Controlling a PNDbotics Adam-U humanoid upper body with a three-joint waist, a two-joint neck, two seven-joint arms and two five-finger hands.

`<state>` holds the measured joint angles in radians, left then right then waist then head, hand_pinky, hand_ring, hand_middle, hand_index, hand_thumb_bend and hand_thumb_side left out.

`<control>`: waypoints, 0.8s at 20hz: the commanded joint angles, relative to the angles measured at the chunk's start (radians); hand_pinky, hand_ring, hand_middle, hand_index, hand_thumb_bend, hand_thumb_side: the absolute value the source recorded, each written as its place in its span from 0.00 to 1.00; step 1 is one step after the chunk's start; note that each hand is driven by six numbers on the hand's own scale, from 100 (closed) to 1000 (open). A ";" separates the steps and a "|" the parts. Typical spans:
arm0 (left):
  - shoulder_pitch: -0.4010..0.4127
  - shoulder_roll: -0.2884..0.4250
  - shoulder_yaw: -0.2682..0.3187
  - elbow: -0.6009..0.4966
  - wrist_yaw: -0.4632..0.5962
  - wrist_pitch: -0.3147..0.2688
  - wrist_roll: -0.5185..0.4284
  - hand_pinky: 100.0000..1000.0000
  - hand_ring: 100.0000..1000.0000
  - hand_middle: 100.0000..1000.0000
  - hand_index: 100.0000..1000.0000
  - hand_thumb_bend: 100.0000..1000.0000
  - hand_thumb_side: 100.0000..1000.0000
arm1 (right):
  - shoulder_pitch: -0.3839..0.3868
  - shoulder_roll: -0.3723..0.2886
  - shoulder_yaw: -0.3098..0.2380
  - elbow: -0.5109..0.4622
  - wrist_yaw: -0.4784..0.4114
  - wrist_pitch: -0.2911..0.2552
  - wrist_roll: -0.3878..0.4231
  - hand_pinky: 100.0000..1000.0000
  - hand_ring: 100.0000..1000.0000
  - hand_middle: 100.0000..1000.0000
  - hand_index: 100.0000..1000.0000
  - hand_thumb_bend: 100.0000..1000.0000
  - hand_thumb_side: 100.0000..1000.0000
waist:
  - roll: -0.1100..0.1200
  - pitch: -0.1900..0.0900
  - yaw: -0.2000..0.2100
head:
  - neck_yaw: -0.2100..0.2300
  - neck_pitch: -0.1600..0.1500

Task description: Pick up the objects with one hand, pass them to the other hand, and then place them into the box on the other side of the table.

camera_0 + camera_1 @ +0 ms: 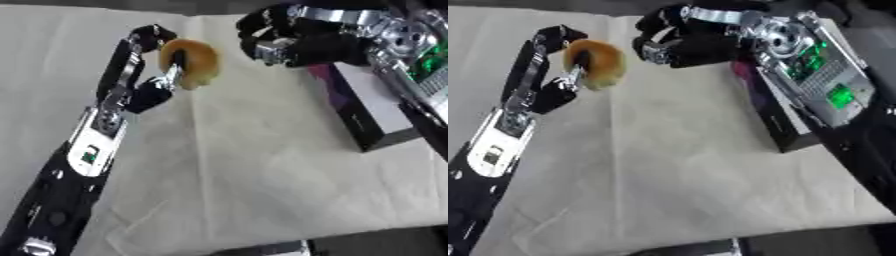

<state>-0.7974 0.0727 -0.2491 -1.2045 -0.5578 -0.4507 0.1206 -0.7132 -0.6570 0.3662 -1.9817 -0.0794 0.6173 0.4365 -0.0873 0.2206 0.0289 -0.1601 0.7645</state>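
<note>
Two hands are brought close together above the cloth-covered table (pixel 262 175), which reads as the handover step of the task. A round, golden-brown object that looks like a bread roll (pixel 194 62) is pinched by the left hand (pixel 156 80), its fingers and thumb curled against the sides, so that the roll is kept raised clear of the cloth and its right-hand face is left exposed to the other hand. The right hand (pixel 284 42) is held just beside the roll, apart from it, with its fingers curled inward around nothing, apparently poised to take the roll. A box (pixel 372 107) with dark sides and a pale interior is set on the table's right side, beneath the right arm, where the roll is presumably meant to be deposited once it is passed across.
</note>
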 commanded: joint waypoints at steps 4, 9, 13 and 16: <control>-0.027 -0.011 0.000 -0.012 -0.039 -0.015 0.021 0.72 0.71 0.53 0.35 0.00 0.63 | -0.022 -0.011 -0.003 0.006 -0.016 0.010 0.015 0.74 0.87 0.89 0.94 0.04 0.60 | -0.008 -0.003 0.005 | -0.015 0.005; -0.031 -0.021 -0.009 -0.026 -0.046 -0.030 0.030 0.72 0.71 0.53 0.36 0.00 0.64 | -0.030 -0.005 0.007 0.023 0.016 0.007 0.024 0.75 0.88 0.89 0.95 0.05 0.61 | -0.006 -0.003 0.017 | -0.042 0.005; -0.032 -0.026 -0.017 -0.037 -0.048 -0.036 0.033 0.72 0.72 0.53 0.37 0.00 0.63 | -0.032 0.003 0.013 0.041 0.051 0.000 0.032 0.75 0.88 0.89 0.95 0.05 0.62 | -0.008 -0.002 0.021 | -0.054 0.005; -0.033 -0.031 -0.023 -0.043 -0.046 -0.041 0.032 0.72 0.71 0.53 0.37 0.00 0.64 | -0.034 0.008 0.017 0.054 0.068 -0.009 0.039 0.75 0.89 0.90 0.95 0.05 0.62 | -0.008 -0.001 0.025 | -0.059 0.005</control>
<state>-0.8086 0.0500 -0.2691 -1.2226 -0.6022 -0.4852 0.1515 -0.7304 -0.6365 0.3896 -1.9276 -0.0218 0.6112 0.4706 -0.0873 0.2206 0.0557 -0.2140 0.7646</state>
